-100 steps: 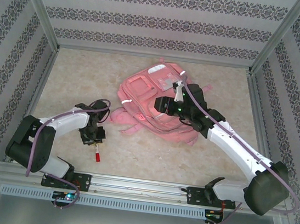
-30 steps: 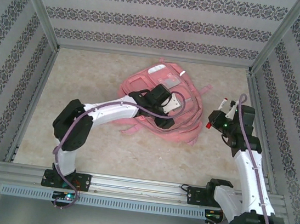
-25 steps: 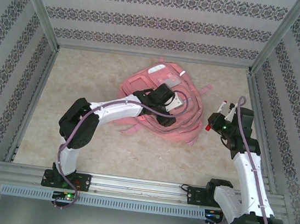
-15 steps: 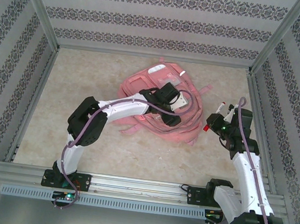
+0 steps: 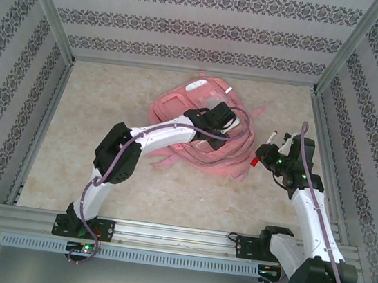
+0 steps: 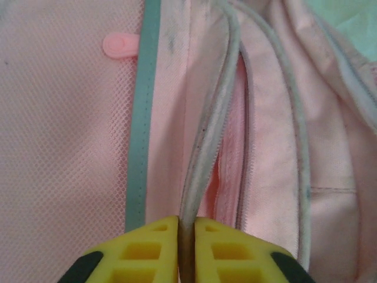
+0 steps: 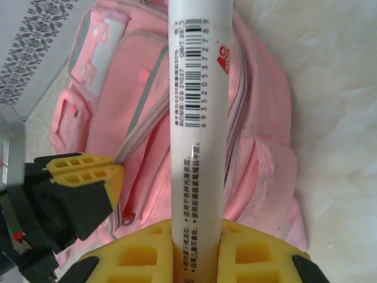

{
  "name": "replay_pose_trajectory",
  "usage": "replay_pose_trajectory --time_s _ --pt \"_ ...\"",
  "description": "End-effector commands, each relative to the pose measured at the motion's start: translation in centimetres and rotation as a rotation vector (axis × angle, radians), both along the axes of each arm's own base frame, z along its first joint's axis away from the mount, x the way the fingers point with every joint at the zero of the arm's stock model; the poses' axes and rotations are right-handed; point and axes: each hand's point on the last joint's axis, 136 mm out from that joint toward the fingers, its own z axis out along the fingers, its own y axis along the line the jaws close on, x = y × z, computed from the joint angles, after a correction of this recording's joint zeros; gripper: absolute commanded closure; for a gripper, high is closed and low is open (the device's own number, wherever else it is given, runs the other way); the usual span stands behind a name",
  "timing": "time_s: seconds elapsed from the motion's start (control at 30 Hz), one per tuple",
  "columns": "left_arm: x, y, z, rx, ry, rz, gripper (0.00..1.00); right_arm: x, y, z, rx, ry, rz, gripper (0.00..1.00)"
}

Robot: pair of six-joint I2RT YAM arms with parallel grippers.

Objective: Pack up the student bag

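Your left gripper [image 6: 179, 223] pinches zip edge [image 6: 207, 127] of student bag [image 5: 173, 104] | right gripper [image 7: 197, 236] grips white tube [image 7: 197, 106] | opening [image 6: 228, 177] lies frame-left of tube

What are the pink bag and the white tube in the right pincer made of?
Large soft pink backpack: matte fabric, fine mesh weave on the panel, stitched seams. White barcode-printed tube: smooth, faintly glossy, probably hard plastic, perhaps with a paper label.
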Motion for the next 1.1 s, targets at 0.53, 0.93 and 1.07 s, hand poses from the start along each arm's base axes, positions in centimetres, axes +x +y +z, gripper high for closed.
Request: replay_pose_trajectory --time_s 0.53,0.93,1.07 --pt "1.6 0.1 10.6 -0.31 -0.01 0.035 1.0 7.5 8.0 -2.3 0.492 0.178 -0.041 0.89" --pt "1.6 -0.2 11.8 -0.365 0.006 0.022 1.0 13.4 13.1 -4.6 0.427 0.2 -0.072 0.57" --pt "2.2 0.6 11.6 -0.356 0.001 0.044 1.0 12.7 12.4 -5.8 0.373 0.229 -0.132 0.51"
